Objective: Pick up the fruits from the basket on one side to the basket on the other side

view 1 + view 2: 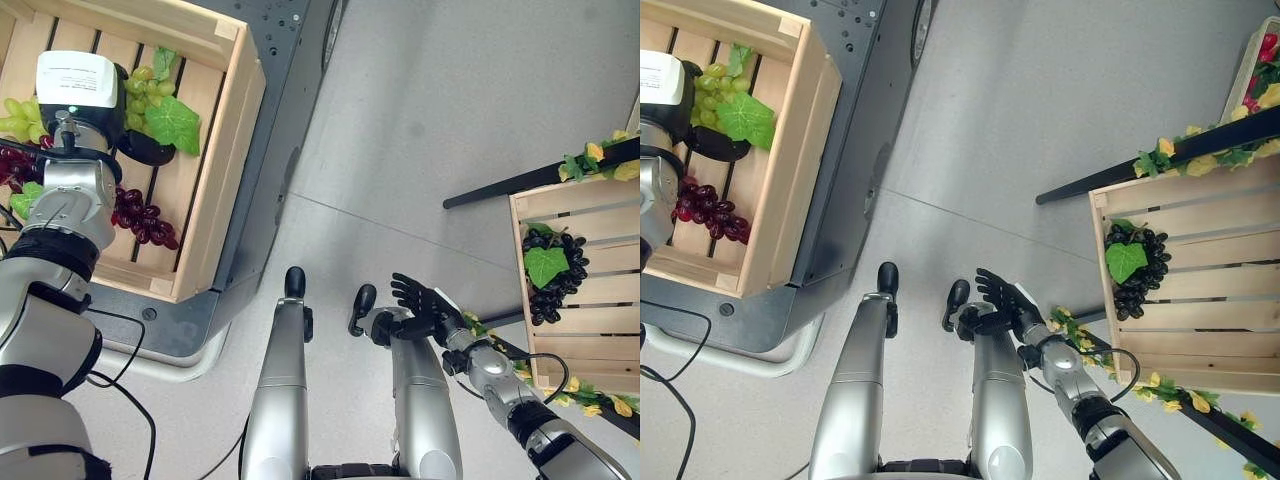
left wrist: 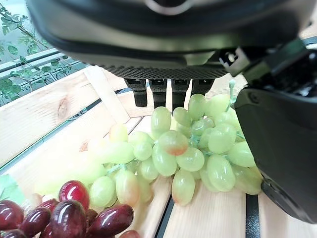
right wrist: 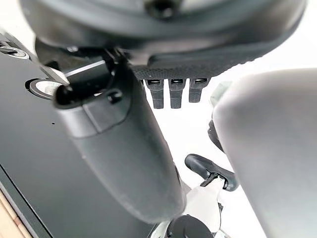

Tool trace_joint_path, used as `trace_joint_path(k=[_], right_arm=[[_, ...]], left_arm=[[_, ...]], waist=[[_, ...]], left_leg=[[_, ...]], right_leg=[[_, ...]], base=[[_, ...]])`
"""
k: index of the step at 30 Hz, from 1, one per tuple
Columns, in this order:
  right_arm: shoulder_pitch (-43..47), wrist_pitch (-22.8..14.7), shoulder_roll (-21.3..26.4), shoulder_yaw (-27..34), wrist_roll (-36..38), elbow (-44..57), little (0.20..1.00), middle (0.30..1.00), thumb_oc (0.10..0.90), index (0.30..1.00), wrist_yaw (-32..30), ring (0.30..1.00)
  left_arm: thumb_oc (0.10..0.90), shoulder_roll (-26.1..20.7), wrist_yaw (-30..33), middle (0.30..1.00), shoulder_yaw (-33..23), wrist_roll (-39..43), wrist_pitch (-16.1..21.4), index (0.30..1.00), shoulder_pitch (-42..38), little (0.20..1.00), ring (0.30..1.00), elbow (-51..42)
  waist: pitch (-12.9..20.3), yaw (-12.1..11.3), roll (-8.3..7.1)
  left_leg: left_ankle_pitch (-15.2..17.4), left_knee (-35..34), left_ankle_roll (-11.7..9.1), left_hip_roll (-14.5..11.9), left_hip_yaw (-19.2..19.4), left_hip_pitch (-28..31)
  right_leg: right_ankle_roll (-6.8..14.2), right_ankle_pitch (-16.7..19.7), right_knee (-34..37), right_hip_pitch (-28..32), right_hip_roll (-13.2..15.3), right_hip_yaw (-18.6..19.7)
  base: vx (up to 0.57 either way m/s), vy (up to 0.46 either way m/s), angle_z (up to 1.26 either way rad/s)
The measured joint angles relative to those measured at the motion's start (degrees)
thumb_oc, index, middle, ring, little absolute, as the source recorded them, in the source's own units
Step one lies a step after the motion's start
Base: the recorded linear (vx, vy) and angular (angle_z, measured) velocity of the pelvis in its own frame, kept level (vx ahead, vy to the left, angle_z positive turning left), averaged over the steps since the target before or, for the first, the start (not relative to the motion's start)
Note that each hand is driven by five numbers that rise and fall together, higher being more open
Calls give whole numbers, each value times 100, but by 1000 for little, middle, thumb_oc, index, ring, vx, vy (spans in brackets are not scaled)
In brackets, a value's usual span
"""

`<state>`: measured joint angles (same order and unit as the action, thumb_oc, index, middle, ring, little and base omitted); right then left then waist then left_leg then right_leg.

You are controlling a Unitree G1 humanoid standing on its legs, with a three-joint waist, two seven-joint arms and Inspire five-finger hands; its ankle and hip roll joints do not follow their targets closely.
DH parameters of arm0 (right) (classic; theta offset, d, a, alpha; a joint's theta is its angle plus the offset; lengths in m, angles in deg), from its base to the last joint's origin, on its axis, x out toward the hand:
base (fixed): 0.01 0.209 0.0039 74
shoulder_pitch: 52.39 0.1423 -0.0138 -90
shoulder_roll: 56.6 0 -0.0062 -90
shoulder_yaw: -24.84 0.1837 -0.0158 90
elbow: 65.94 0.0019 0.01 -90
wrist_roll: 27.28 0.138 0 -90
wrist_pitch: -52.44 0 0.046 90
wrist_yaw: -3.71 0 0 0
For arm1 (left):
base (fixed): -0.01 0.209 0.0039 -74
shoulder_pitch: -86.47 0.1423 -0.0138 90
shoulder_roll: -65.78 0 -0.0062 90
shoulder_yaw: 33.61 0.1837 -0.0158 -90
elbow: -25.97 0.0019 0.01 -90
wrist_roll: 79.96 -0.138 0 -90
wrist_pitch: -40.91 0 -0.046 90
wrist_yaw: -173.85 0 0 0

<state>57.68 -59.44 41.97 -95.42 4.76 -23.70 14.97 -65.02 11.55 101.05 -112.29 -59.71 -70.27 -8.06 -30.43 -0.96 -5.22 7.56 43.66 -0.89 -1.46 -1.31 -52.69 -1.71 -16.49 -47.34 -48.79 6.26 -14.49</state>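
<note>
Left wrist view shows the left hand (image 2: 277, 148) over the green grapes (image 2: 193, 148) in the left crate (image 1: 215, 190), fingers (image 2: 161, 91) straight, thumb beside the bunch, not closed on it. Right hand (image 1: 425, 305) hangs over the floor with fingers spread, empty, near the right crate (image 1: 590, 350) holding black grapes (image 1: 555, 275).

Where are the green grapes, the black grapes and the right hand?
green grapes (image 2: 190, 153), left wrist view, middle of the bunch
black grapes (image 1: 560, 285), left eye view, lower berries
right hand (image 1: 425, 302), left eye view, palm

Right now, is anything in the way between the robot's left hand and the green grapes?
Nothing visible is. The left hand hangs right over the green grapes in the left crate, thumb beside the bunch, fingers straight behind it. The red grapes lie off to one side.
</note>
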Motion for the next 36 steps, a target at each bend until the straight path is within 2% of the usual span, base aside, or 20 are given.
trace_joint_path(k=[14,19,22,28,32,36], right_arm=[[-43,-112,-70,3,267,31,900,900,800,900,-1,900],[-135,-114,-116,0,260,166,900,900,800,900,-2,900],[-177,-114,-144,4,234,287,900,900,800,900,-2,900],[-457,-112,-283,17,215,337,900,900,800,900,-3,900],[-698,-94,-302,21,209,347,900,900,800,900,-10,900],[-829,-77,-364,23,187,373,900,900,800,900,-120,900]], left_arm=[[400,1,209,300,231,-49,170,300,284,300,300,135],[400,1,697,300,74,493,553,300,594,300,300,174],[400,0,979,300,-322,801,896,300,980,300,300,213],[400,44,1093,300,-1208,1583,1453,300,1761,300,300,268],[400,158,1077,300,-1978,2677,1656,300,2033,300,300,277],[400,272,780,300,-2842,4239,1750,300,2256,300,300,266]], waist=[[-3,46,-7],[1,-1,-34],[1,6,-35],[1,-11,-36],[1,-29,-32],[0,-41,-29]], left_leg=[[19,61,29,-29,33,202],[30,-45,46,-43,111,640],[47,-206,77,-49,192,1053],[15,-716,83,-50,334,2038],[-5,-1019,95,-26,352,2502],[-11,-1238,95,5,368,2762]], right_leg=[[-20,14,-23,217,25,-6],[-2,23,60,602,23,63],[40,46,206,945,3,147],[117,100,647,1825,-43,290],[163,132,942,2283,-47,294],[182,142,1135,2518,-42,297]], base=[[0,-5,0],[-10,-29,-5],[7,-5,-12],[32,-1,-9],[50,-13,1],[17,-9,0]])
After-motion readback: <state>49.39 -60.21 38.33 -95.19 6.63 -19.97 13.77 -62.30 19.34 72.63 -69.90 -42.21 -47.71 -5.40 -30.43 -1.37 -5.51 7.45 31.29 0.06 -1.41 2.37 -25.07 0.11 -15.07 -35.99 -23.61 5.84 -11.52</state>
